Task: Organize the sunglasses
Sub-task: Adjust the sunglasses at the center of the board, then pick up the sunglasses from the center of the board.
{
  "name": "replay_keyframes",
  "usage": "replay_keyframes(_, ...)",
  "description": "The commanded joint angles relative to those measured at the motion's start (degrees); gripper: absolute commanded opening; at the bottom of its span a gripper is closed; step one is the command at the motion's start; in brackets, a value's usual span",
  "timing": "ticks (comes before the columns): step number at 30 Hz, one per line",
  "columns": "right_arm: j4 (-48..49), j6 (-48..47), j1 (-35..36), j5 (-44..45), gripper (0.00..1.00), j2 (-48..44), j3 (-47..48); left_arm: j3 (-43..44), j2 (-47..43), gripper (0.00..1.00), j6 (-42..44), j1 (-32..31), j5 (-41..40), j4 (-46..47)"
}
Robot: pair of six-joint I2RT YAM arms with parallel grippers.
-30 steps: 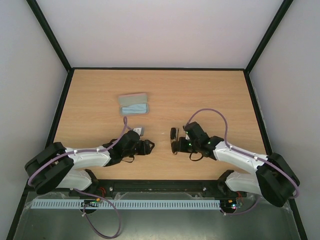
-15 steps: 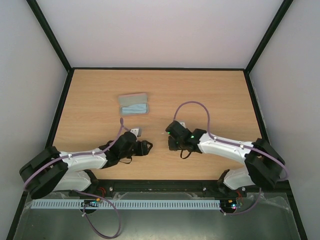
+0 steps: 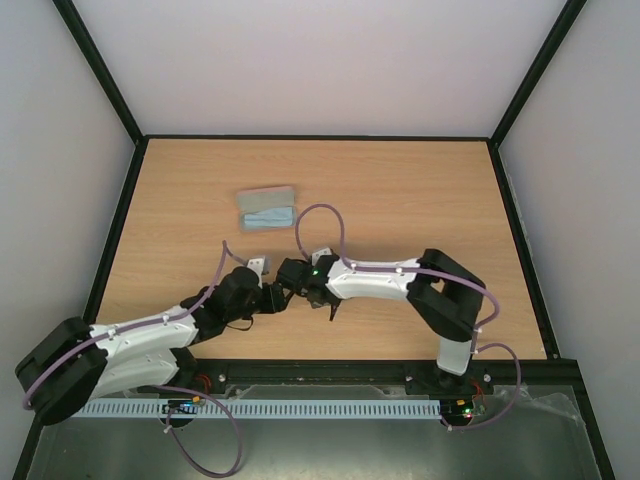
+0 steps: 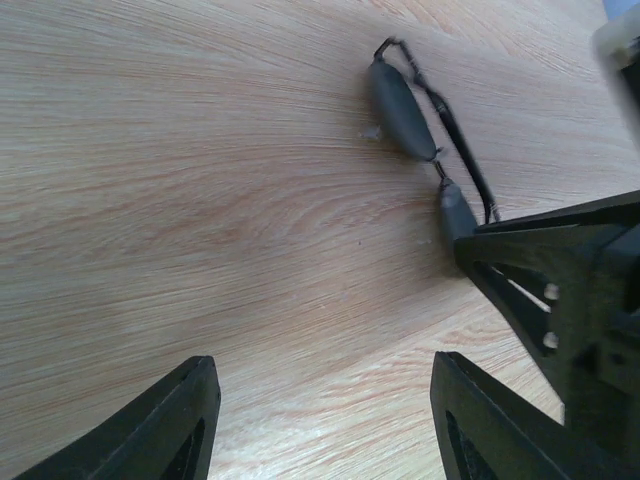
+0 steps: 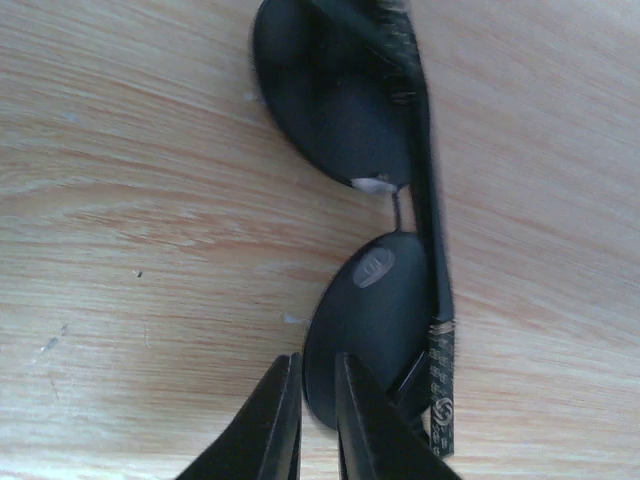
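Note:
The sunglasses (image 5: 340,110), two round dark lenses on a thin dark frame with folded temples, lie low over the wood at the near middle of the table. My right gripper (image 5: 318,365) is shut on the rim of one lens. In the left wrist view the sunglasses (image 4: 402,108) run into the right gripper's black fingers (image 4: 520,260). My left gripper (image 4: 322,375) stands open just short of them, with only bare wood between its fingers. From above, the two grippers meet tip to tip, left gripper (image 3: 270,299) and right gripper (image 3: 287,284).
An open case (image 3: 266,197) lies at the back left of the wooden table, with a light blue cloth (image 3: 268,218) on its near half. Black rails and white walls bound the table (image 3: 400,190). The right arm stretches across the near middle.
My right arm has swung left across the table with the sunglasses, up to the left gripper. The left arm has drawn back a little to the left, its jaws unchanged.

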Motion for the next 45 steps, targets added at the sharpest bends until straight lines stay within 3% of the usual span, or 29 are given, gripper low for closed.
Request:
replay_keyframes(1,-7.1,2.1,1.6,3.4,0.16,4.1,3.6,-1.7,-3.8,0.61,0.7,1.0,-1.2,-3.5)
replay_keyframes(5,-3.0,0.2,2.2,-1.8,0.31,1.8,2.6,-2.3,-7.0,0.62,0.7,1.8,-1.3,-5.7)
replay_keyframes(9,0.0,-2.2,2.3,-8.4,0.37,-5.4,2.2,-2.0,-9.5,0.62,1.0,2.3,-1.5,-8.4)
replay_keyframes(13,0.3,-4.9,0.7,-9.3,0.42,-14.5,1.1,-1.6,-10.9,0.63,1.2,2.9,-2.1,-9.7)
replay_keyframes(18,4.5,-11.7,-11.6,-15.2,0.39,-20.7,-5.8,-1.5,-10.1,0.64,1.4,4.1,-1.1,-8.9)
replay_keyframes(24,9.7,-16.0,-18.2,-19.3,0.38,-19.7,-10.7,-1.4,-9.8,0.65,1.4,4.8,-1.6,-9.6)
replay_keyframes(28,13.3,-17.7,-19.7,-22.4,0.36,-18.3,-12.0,-2.1,-11.8,0.67,1.6,7.1,-1.7,-11.1)
replay_keyframes(33,15.4,-19.2,-19.6,-23.9,0.25,-14.6,-11.0,-2.4,-11.5,0.68,2.2,10.7,0.5,-10.6)
replay_keyframes(45,14.6,-22.5,-19.7,-23.1,0.23,-7.3,-6.5,-2.2,-10.9,0.68,1.7,11.1,0.6,-10.2)
